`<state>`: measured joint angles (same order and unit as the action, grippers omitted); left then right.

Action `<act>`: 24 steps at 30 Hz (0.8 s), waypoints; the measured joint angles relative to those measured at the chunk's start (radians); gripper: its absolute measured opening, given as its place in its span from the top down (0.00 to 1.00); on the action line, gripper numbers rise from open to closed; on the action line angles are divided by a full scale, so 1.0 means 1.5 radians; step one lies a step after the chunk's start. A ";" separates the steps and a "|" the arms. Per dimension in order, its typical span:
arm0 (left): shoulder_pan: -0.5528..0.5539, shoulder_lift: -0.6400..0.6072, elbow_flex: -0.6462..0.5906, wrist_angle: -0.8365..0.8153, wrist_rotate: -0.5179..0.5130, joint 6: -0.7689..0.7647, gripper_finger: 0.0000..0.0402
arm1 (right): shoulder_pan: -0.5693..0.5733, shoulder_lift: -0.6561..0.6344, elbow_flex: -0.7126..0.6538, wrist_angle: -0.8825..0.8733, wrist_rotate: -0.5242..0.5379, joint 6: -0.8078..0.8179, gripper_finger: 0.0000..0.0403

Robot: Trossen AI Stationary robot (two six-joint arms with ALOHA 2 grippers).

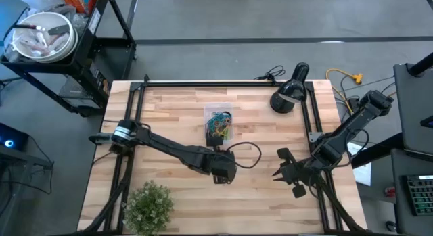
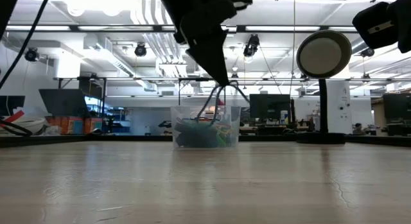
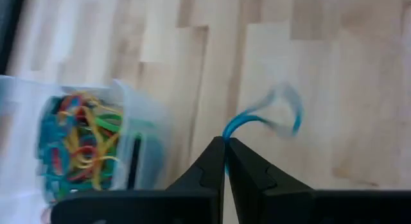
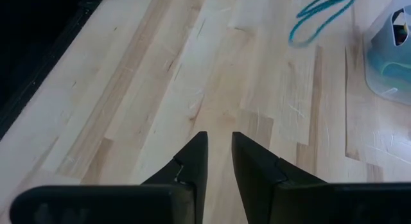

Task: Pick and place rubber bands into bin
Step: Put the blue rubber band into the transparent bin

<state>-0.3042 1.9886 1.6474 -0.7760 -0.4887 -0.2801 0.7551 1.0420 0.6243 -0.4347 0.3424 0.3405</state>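
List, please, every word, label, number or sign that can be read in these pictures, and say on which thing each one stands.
None can be read. The bin, the rubber bands, the table and both arms bear no visible text. Screens in the room behind the table in the low view are too blurred to read.

In the left wrist view the blue rubber band [image 3: 273, 118] blurs at its far loop. The bin [image 3: 83, 147] is cut off at the picture's edge, and again in the right wrist view.
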 joint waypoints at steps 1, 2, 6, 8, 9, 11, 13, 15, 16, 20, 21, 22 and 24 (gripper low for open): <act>0.000 -0.001 0.006 -0.007 -0.010 0.001 1.00 | 0.000 0.000 -0.002 -0.001 0.000 0.000 0.84; 0.001 -0.005 0.009 -0.018 -0.020 0.003 1.00 | 0.000 0.000 -0.003 -0.001 0.000 0.000 0.84; 0.011 -0.021 0.023 -0.071 -0.064 0.006 1.00 | 0.000 0.000 -0.007 0.001 0.000 0.000 0.84; 0.022 -0.031 0.026 -0.088 -0.082 0.006 1.00 | 0.000 0.000 -0.009 0.004 0.000 0.000 0.84; 0.027 -0.033 0.026 -0.093 -0.088 0.006 1.00 | 0.000 0.000 -0.009 0.003 0.000 0.000 0.85; 0.039 -0.037 0.026 -0.108 -0.098 0.011 1.00 | 0.000 0.000 -0.009 0.006 0.000 0.000 0.85; 0.050 -0.039 0.026 -0.101 -0.106 0.027 1.00 | 0.000 0.000 -0.011 0.005 0.000 0.000 0.85; 0.063 -0.040 0.027 -0.104 -0.120 0.042 1.00 | 0.000 0.000 -0.012 0.006 0.000 0.000 0.85; 0.070 -0.040 0.029 -0.104 -0.122 0.052 1.00 | 0.000 0.000 -0.013 0.008 0.000 0.000 0.84; 0.102 -0.041 0.034 -0.101 -0.142 0.078 1.00 | 0.000 0.000 -0.019 0.021 0.000 0.000 0.84; 0.110 -0.041 0.035 -0.101 -0.150 0.086 1.00 | 0.000 0.000 -0.021 0.021 0.000 0.000 0.84; 0.120 -0.041 0.036 -0.100 -0.152 0.092 1.00 | 0.000 0.000 -0.023 0.022 0.000 0.000 0.85; 0.138 -0.041 0.037 -0.099 -0.152 0.104 1.00 | 0.000 0.000 -0.029 0.025 0.000 0.000 0.85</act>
<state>-0.0977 1.9278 1.7023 -0.9240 -0.7170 -0.1237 0.7551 1.0424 0.5800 -0.3967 0.3424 0.3408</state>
